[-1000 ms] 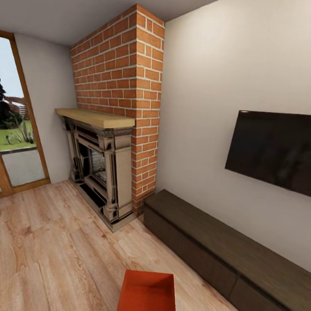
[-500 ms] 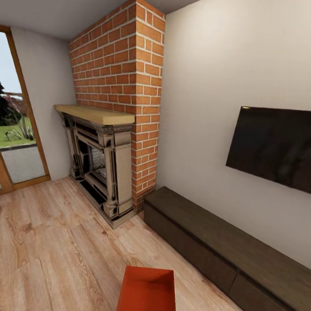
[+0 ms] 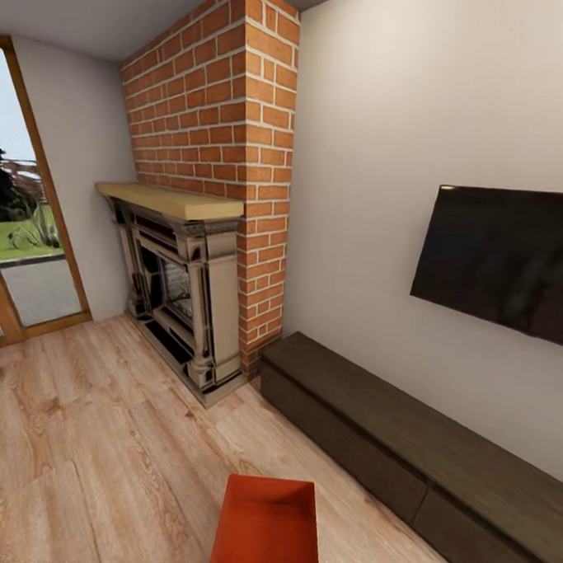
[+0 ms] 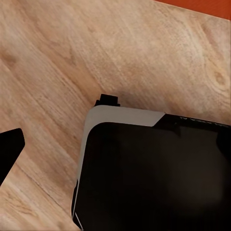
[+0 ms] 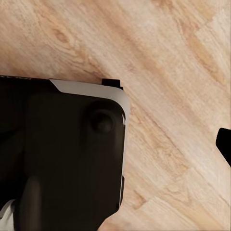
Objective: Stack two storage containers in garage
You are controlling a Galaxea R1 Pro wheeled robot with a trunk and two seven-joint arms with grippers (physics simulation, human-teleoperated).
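One storage container, an orange-red open box, sits on the light wood floor of the living room, low in the middle of the head view. A strip of its orange wall also shows at the edge of the left wrist view. A single dark fingertip shows at the border of the left wrist view, and another dark fingertip at the border of the right wrist view. Both hang over bare planks beside the robot's black base. Neither holds anything that I can see.
A red brick chimney with an ornate fireplace stands ahead on the left. A long dark low bench runs along the right wall under a black TV. A glass door is at the far left.
The whole head view has shifted as the camera moved a little closer. The container now sits slightly higher in the picture; it has not moved on the floor.
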